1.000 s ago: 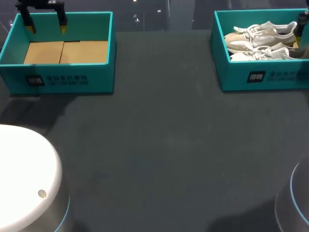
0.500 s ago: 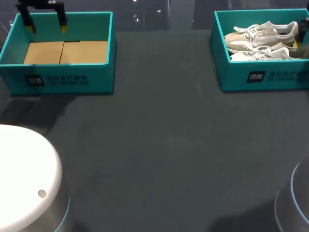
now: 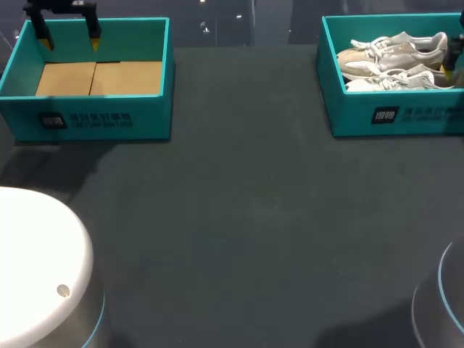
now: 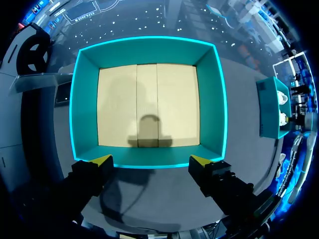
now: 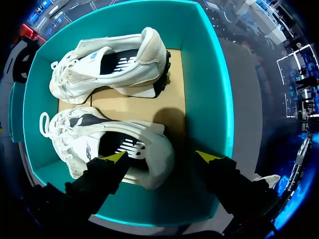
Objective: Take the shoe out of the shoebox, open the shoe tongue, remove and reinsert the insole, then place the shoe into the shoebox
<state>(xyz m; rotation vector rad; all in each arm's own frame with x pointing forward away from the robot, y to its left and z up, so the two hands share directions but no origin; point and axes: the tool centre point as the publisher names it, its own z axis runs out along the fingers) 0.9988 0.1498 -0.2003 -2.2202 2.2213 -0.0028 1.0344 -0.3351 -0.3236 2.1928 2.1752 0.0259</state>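
Note:
Two white shoes lie on their sides in the teal shoebox at the back right: a far shoe and a near shoe. My right gripper hangs at that box's right end. In the right wrist view it is open just above the near shoe, straddling its heel, with one yellow fingertip by the shoe's collar. The far shoe lies ahead of it. My left gripper hovers open over a second teal box, which holds only its cardboard floor.
Dark table surface stretches between the two boxes. The white rounded bases of my arms sit at the front left and front right.
My right gripper has sunk a little toward the shoes at the box's right end. The left arm and both boxes have stayed still.

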